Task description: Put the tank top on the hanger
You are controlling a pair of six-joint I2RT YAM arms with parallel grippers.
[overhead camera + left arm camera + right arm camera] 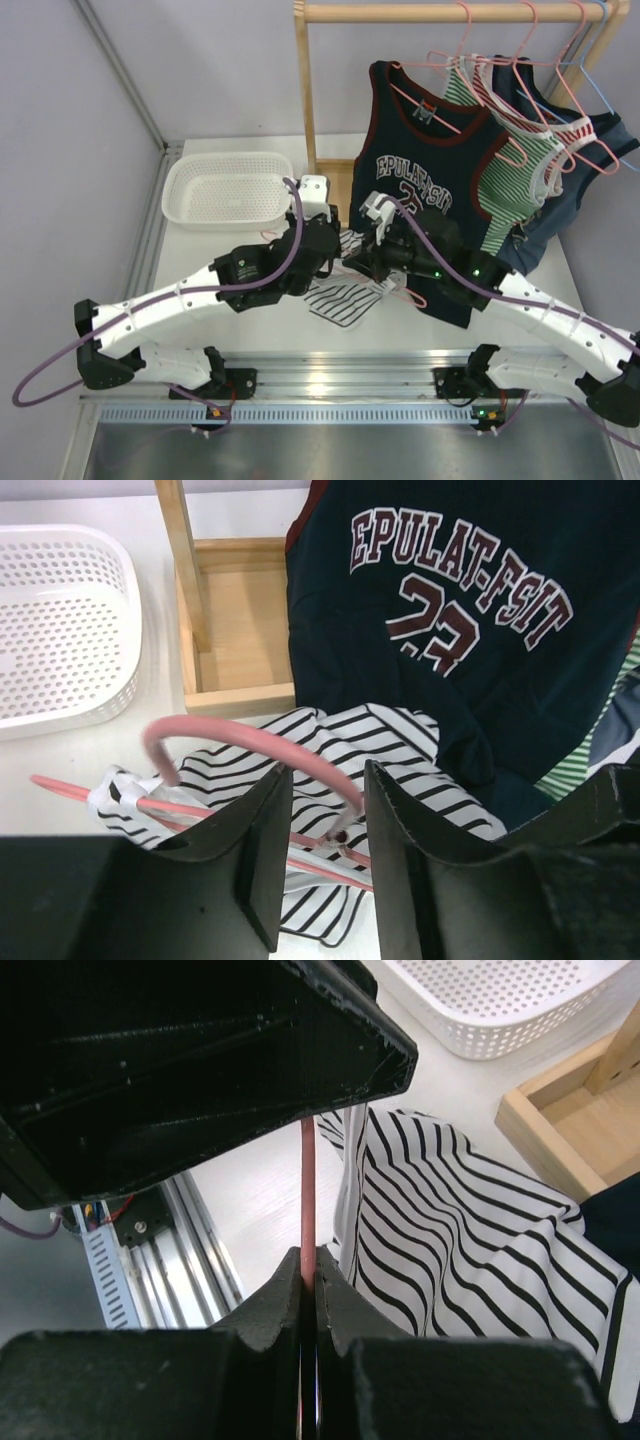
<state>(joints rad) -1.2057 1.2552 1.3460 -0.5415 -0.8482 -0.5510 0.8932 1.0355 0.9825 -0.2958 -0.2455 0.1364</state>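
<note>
— What's above the desk (270, 335)?
— The tank top (330, 742), crumpled, with the hanger (150, 802) through its straps.
— And the claws?
— Left claw (328, 780) gapes around the hook (215, 732); right claw (308, 1260) is pinched tight on the hanger's wire.

Navy top (450, 600): maroon lettering "EPULAT-FSIT", number "23" beneath. Nothing else legible.
</note>
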